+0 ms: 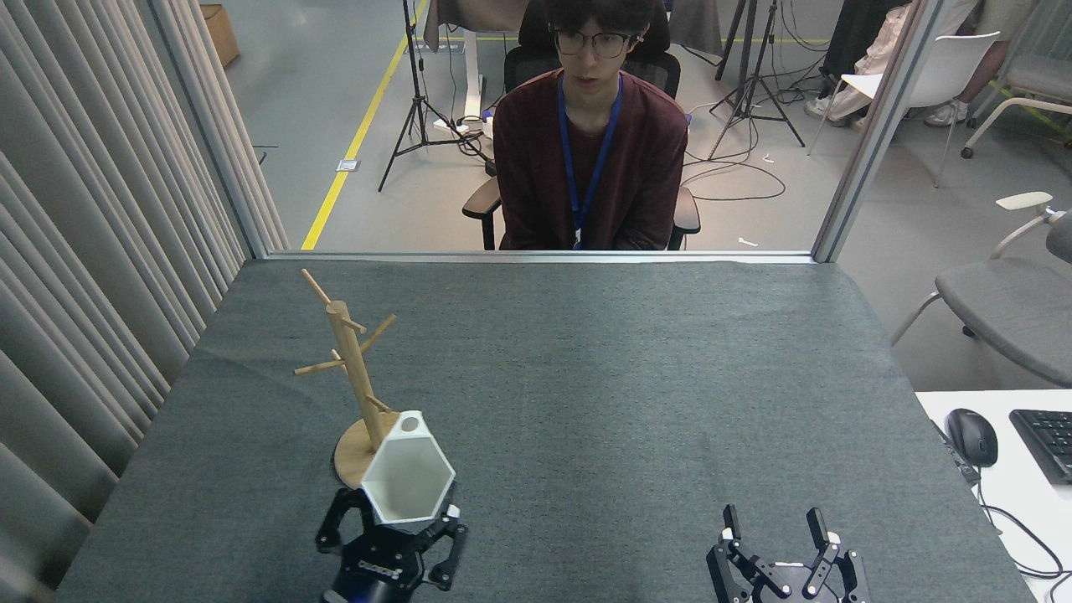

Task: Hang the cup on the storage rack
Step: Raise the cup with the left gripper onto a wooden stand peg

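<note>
The left gripper (392,536) sits at the near edge of the table (628,377), left of centre, with its dark fingers (452,536) closed around the lower part of the cup (408,479). The cup is white and six-sided, held with its open mouth facing up toward the camera, so its pale inside shows. Its small tab with the round hole (410,425) points to the far side and is well above the table, only appearing beside the foot of the rack's pole in view.

The rack (356,381) stands upright on the left part of the table, a light wooden pole with thin pegs angling out to the left and right. Its round base (350,452) is partly covered in view by the cup; whether the cup touches the rack cannot be told.

The right gripper (783,544) is low at the near edge on the right, well apart from the cup. Its fingers (730,521) are spread wide and hold nothing.

Beyond the far edge of the table a person (590,151) in a dark red top sits facing it. A grey curtain (92,251) hangs along the left side.
</note>
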Controlling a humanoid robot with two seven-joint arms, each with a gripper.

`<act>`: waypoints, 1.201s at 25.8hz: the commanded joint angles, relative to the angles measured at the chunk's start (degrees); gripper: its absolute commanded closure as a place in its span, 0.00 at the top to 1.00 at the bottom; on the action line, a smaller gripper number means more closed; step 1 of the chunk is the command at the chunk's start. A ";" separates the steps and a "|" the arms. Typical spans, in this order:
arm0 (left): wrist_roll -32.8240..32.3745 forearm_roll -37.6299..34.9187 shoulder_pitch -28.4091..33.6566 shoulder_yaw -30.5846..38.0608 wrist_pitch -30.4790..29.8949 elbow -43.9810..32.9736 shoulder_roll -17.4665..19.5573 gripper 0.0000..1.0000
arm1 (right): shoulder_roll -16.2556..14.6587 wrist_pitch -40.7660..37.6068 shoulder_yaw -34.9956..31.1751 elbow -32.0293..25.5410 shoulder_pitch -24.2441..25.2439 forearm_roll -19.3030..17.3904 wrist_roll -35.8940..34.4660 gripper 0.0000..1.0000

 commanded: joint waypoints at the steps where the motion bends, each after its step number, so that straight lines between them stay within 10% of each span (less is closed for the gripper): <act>1: -0.12 0.02 1.63 7.63 2.18 -2.61 0.42 0.45 | -0.71 -0.12 0.02 0.04 -0.36 0.05 -0.04 0.99; 9: -1.08 -7.19 -3.03 10.09 14.49 3.01 -0.20 0.44 | -1.24 -0.12 0.11 0.92 -1.33 0.05 -0.04 0.99; 15: -1.17 -18.97 -9.18 17.30 14.75 9.87 -2.13 0.45 | -1.33 -0.12 0.20 1.01 -1.77 0.05 -0.04 0.99; 31: -1.79 -20.72 -17.79 17.39 15.11 20.15 -2.22 0.46 | -1.33 -0.12 0.20 3.20 -3.70 0.14 -0.04 0.99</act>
